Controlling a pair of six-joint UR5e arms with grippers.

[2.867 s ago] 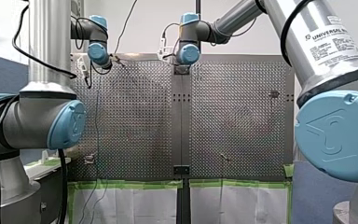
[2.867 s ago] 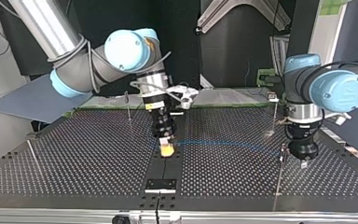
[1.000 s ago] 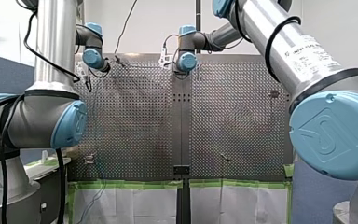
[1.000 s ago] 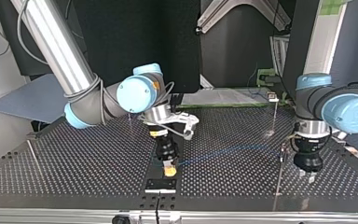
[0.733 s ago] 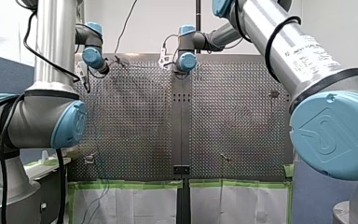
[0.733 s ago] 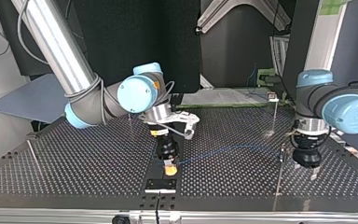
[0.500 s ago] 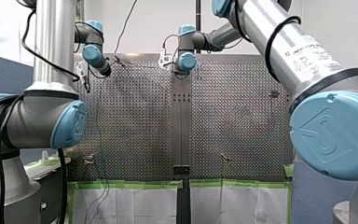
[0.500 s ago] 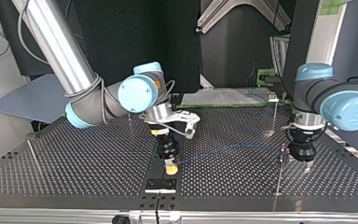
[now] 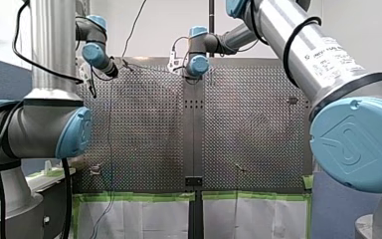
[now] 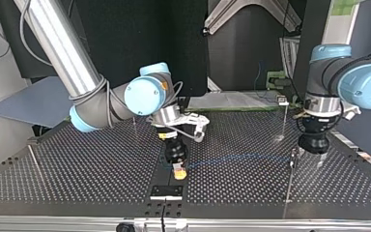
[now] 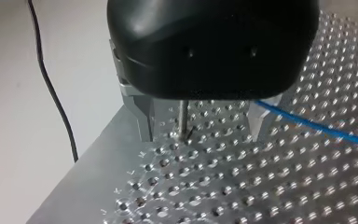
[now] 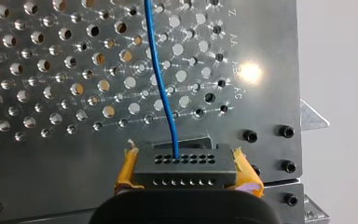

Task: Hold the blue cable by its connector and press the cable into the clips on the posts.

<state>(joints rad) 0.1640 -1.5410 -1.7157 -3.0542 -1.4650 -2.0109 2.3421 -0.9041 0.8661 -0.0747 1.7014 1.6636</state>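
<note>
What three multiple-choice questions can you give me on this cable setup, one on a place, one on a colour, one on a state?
1. Where is the black connector?
A. In a person's palm.
B. Between the pads of my right hand.
C. Loose on the floor.

2. What colour is the cable leaving the connector?
A. Red.
B. Green.
C. Blue.

3. How is my left hand?
A. Open, fingers apart.
B. Shut on the cable.
C. Shut on the connector.

Answers:
1 B: the right wrist view shows the yellow pads clamping the connector's sides.
2 C: a blue cable runs from the connector's holes out over the table.
3 A: the left wrist view shows both metal fingers standing wide apart with nothing gripped.
</note>
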